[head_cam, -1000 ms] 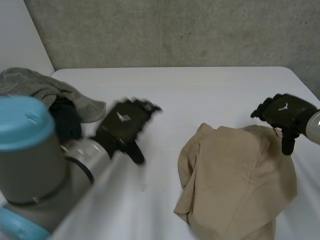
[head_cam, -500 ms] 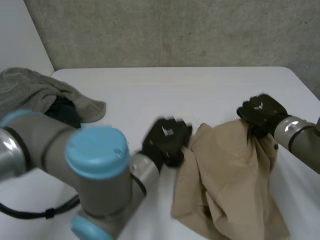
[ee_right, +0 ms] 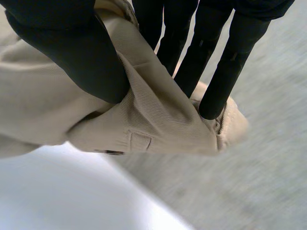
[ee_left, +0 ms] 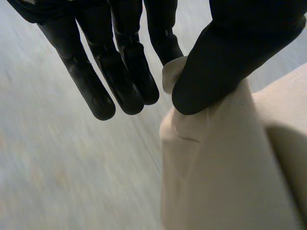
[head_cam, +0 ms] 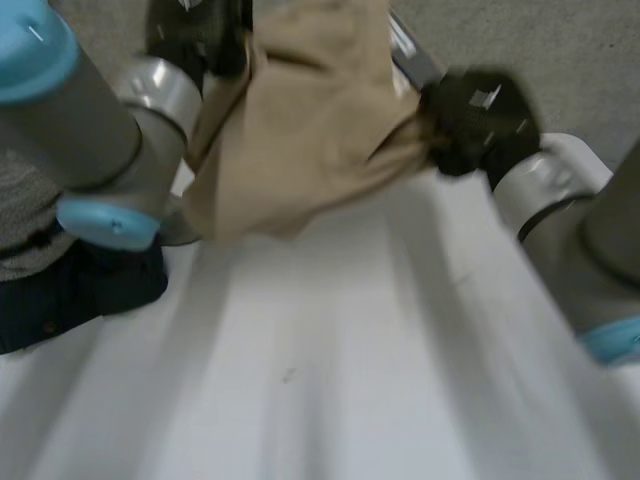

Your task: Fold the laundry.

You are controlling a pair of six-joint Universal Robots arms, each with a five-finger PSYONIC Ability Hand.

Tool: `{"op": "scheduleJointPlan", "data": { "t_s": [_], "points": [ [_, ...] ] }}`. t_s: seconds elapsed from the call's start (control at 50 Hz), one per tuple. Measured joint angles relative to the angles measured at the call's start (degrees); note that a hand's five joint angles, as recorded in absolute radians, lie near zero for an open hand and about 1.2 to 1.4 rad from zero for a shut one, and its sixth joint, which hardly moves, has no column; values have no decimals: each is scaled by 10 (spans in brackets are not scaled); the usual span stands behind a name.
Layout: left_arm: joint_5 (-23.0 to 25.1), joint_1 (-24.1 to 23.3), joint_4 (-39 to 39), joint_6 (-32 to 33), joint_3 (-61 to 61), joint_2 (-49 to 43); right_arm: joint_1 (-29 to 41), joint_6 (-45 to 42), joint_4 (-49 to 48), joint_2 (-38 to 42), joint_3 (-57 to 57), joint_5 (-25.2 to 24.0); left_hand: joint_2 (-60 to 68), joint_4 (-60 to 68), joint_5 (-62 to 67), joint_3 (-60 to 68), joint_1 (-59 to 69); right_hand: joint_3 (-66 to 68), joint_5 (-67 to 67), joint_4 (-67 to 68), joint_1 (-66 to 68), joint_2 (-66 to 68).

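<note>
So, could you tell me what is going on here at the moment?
The robot holds a beige garment up over the table with both hands. The left hand pinches one edge between thumb and fingers; the right hand grips the other end. A dark cloth lies bunched at the table's left.

The beige garment (head_cam: pixel 310 110), a second ago a crumpled heap on the table (head_cam: pixel 330 350), now hangs in the air between both raised arms. The left robot hand (head_cam: pixel 195 35), earlier open and well apart from the cloth, now pinches one edge between thumb and finger. The right robot hand (head_cam: pixel 475 115), earlier at the far corner, now clamps a seamed edge between thumb and fingers.
</note>
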Motion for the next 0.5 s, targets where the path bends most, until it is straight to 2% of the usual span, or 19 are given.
{"op": "scheduleJointPlan", "data": {
  "t_s": [0.1, 0.14, 0.16, 0.18, 0.2, 0.22, 0.26, 0.32, 0.38, 0.44, 0.5],
  "points": [
    [16, 13, 5, 16, -82, -43, 25, -11, 0, 56, 45, 3, 0, 0, 0, 0, 0, 1, 0, 1, 0, 2],
    [28, 18, 14, 27, -128, -69, 32, -15, -2, 91, 60, 8, -63, -59, -51, -61, -50, 1, 0, 2, 0, 2],
    [32, 19, 17, 32, -142, -78, 34, -16, -2, 105, 64, 11, -94, -96, -85, -92, -92, -55, -54, -55, -47, -53],
    [39, 20, 20, 38, -158, -88, 36, -18, 0, 118, 68, 16, -219, -221, -207, -215, -227, -157, -156, -157, -161, -159],
    [41, 20, 20, 40, -163, -90, 36, -18, 0, 121, 69, 19, -266, -269, -252, -261, -278, -203, -204, -203, -197, -208],
    [48, 22, 19, 48, -178, -96, 38, -21, 2, 131, 70, 26, -409, -414, -378, -402, -406, -308, -312, -308, -315, -328],
    [57, 23, 11, 61, -193, -97, 39, -25, 4, 137, 71, 38, -531, -533, -471, -520, -448, -494, -485, -493, -462, -501],
    [61, 28, -10, 75, -205, -78, 39, -35, 4, 130, 68, 51, -563, -570, -509, -558, -448, -563, -541, -561, -491, -559],
    [55, 38, -34, 84, -214, -37, 36, -47, 3, 109, 63, 53, -566, -571, -546, -558, -537, -565, -541, -564, -491, -560],
    [46, 47, -48, 84, -224, 0, 32, -59, 6, 90, 58, 47, -567, -571, -546, -558, -540, -565, -541, -564, -491, -560],
    [30, 66, -70, 74, -258, 81, 20, -93, 26, 58, 49, 23, -567, -571, -546, -558, -540, -565, -541, -564, -491, -560]
  ]
}}
